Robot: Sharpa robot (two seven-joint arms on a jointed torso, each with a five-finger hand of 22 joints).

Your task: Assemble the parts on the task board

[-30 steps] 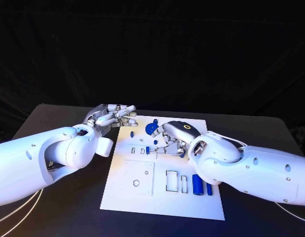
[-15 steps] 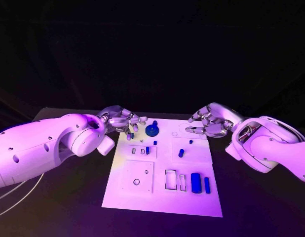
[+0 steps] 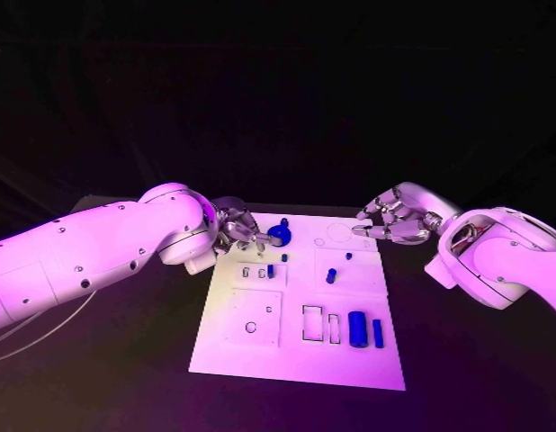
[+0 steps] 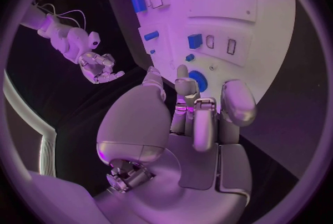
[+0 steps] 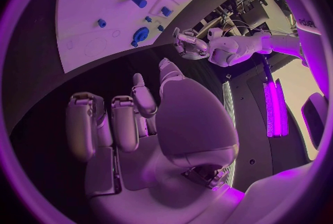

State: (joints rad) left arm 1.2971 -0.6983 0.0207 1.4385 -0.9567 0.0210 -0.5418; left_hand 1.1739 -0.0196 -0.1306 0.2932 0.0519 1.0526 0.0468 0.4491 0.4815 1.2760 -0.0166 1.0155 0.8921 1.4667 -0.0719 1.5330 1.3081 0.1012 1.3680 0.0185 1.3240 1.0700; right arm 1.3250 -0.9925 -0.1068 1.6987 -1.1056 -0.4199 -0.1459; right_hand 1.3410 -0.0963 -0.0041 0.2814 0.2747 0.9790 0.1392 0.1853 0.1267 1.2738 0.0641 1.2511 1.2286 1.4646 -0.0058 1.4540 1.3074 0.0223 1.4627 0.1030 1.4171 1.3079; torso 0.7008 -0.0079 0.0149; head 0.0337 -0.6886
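Note:
The white task board [image 3: 298,355] lies in the middle of the black table. A round blue part [image 3: 278,236] sits near its far left corner, and my left hand [image 3: 238,225] is right beside it with fingers stretched toward it. In the left wrist view the fingertips [image 4: 182,72] end next to the round blue part [image 4: 199,80]; whether they touch it is unclear. My right hand [image 3: 395,220] hovers at the board's far right edge with fingers half curled and nothing in them. Small blue parts [image 3: 331,275] stand mid-board, and two long blue parts [image 3: 359,329] lie near the right.
Rectangular slots [image 3: 312,325] and a round hole [image 3: 251,328] mark the board's near half. Bare black table [image 3: 122,360] surrounds the board. The left forearm [image 3: 84,256] spans the table's left side, and the right forearm [image 3: 518,261] spans its right side.
My left hand has slid right, up to the round blue part. My right hand lifted off the middle of the board to its far right edge, leaving a small blue part standing there.

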